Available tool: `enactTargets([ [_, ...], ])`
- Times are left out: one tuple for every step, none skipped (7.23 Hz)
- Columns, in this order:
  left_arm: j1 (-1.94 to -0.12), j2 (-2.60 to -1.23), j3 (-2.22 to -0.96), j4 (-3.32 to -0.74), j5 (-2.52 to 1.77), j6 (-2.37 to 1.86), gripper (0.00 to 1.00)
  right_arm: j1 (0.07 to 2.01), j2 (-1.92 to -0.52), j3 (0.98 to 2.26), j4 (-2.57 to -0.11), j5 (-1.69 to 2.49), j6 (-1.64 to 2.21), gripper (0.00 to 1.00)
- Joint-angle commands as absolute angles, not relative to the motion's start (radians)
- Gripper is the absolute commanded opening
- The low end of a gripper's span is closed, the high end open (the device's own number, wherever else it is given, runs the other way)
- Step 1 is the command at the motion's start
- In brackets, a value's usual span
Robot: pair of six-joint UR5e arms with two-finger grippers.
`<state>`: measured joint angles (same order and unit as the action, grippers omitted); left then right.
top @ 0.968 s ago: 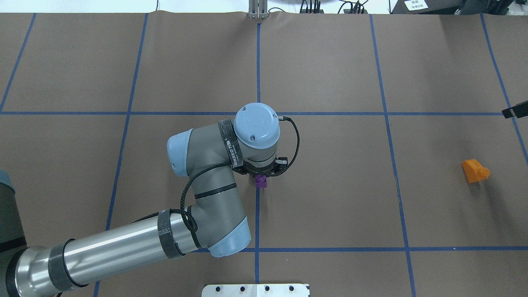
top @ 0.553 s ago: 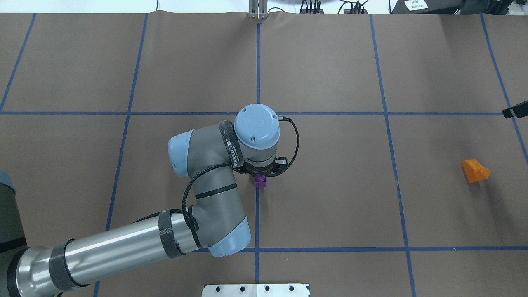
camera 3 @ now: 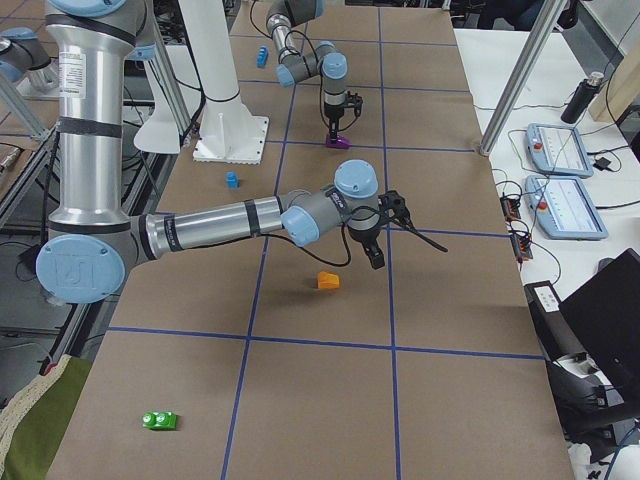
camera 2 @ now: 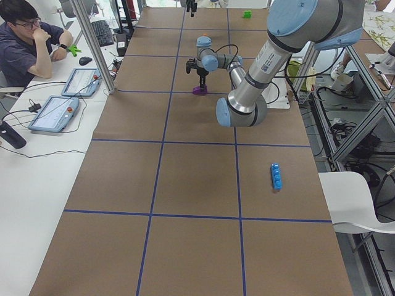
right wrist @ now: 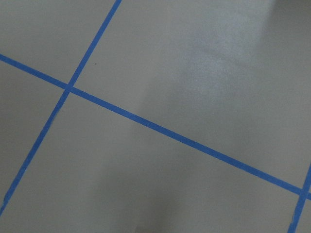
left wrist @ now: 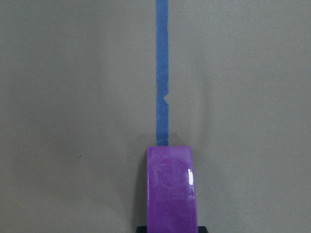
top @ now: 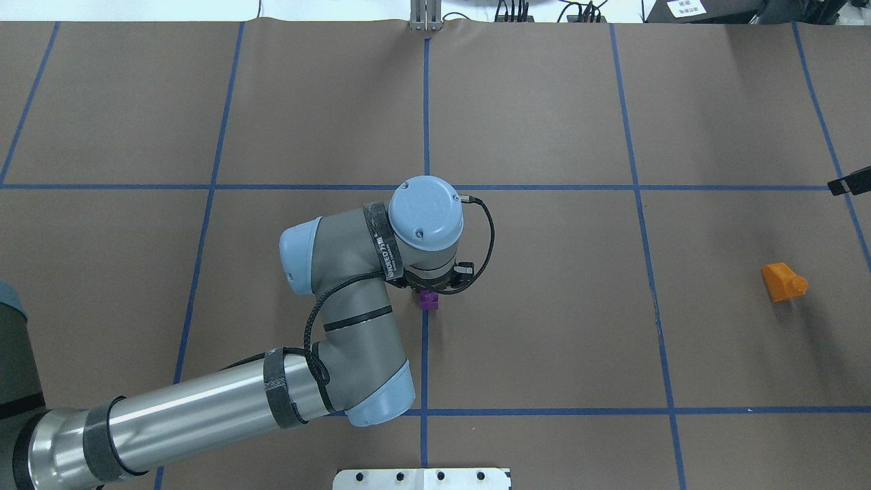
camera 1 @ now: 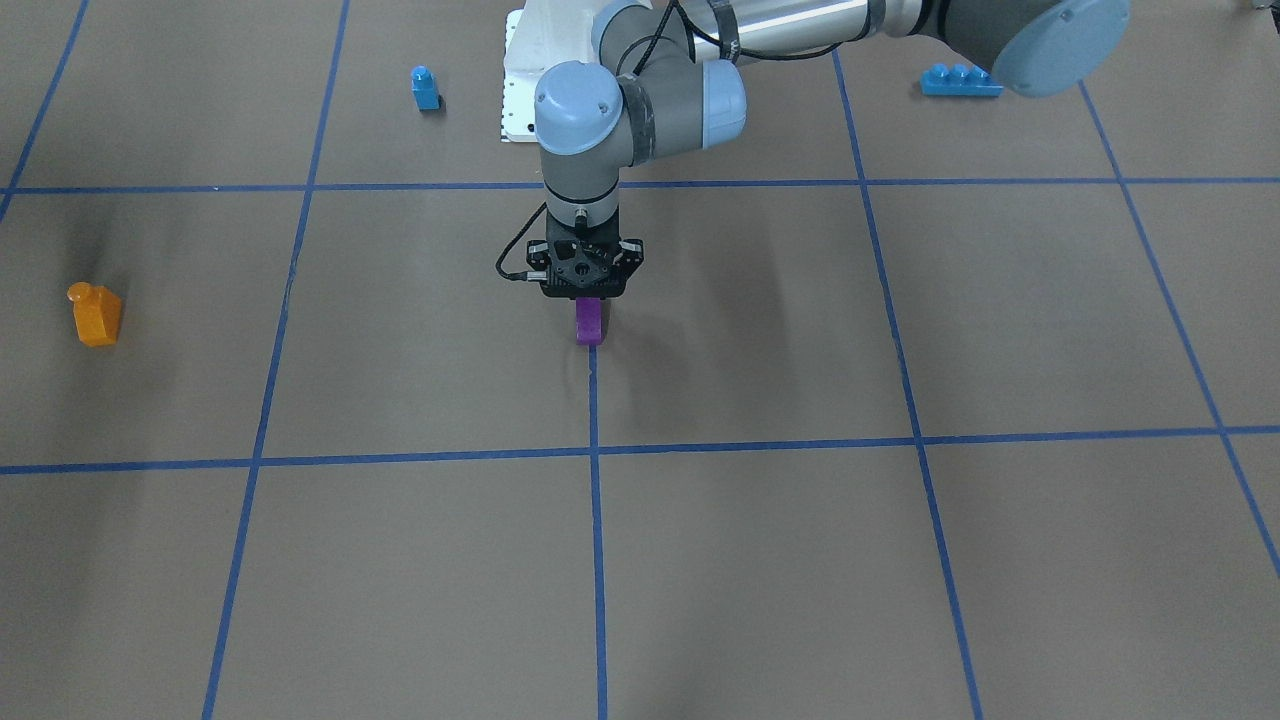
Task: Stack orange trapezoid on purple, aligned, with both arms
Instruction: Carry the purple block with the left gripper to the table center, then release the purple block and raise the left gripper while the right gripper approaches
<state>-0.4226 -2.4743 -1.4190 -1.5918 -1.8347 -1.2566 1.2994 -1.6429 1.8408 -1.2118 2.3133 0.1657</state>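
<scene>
**Two blocks well apart, purple held by the left gripper**

Near the middle of the surface (camera 1: 800, 560) the left gripper (camera 1: 587, 297) points straight down, clenched on the purple (camera 1: 589, 325). The block pokes out below the gripper, its lower end down at the surface on a blue tape line (camera 1: 596, 520); whether it rests there or hangs just clear I cannot tell. The left wrist view shows it glossy, the tape line running away from it.

The orange (top: 782, 281) sits far off toward the robot's right, alone inside a tape square, touching nothing. The right gripper (camera 3: 376, 252) hangs over the surface near the orange but apart from it. Its wrist view shows only bare surface and crossing tape lines, and I cannot tell whether that gripper is released or clenched.

A small blue block (camera 1: 425, 88) lies beside the white base (camera 1: 515, 90) on the robot's right, a blue brick (camera 1: 960, 80) on its left. A green block (camera 3: 160, 420) lies at the right end of the surface.
</scene>
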Motion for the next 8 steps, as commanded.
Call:
enactTargets([
  [-0.420, -2.474, -1.419, -1.592, -1.835, -1.256, 0.22, 1.299, -1.643, 1.841, -1.212, 2.313, 0.166, 1.00],
  [-0.420, -2.473, -1.420, -1.591, -1.833, -1.258, 0.37, 1.299, -1.643, 1.838, -1.210, 2.313, 0.166, 1.00],
  [-0.420, -2.473, -1.420, -1.589, -1.833, -1.258, 0.70, 1.299, -1.643, 1.836, -1.210, 2.312, 0.164, 1.00],
  [-0.420, -2.473, -1.428, -1.589, -1.818, -1.259, 1.00, 1.299, -1.643, 1.836, -1.210, 2.310, 0.164, 1.00],
  [-0.425, -2.471, -1.455, -1.583, -1.812, -1.259, 1.00, 1.299, -1.643, 1.835, -1.210, 2.307, 0.164, 1.00],
  [-0.458, -2.464, -1.523, -1.545, -1.821, -1.252, 1.00, 1.299, -1.646, 1.835, -1.213, 2.290, 0.164, 1.00],
  [-0.492, -2.418, -1.646, -1.417, -1.842, -1.171, 1.00, 1.299, -1.660, 1.836, -1.233, 2.290, 0.164, 1.00],
  [-0.529, -2.325, -1.828, -1.294, -1.848, -1.028, 1.00, 1.299, -1.698, 1.841, -1.230, 2.290, 0.164, 1.00],
])
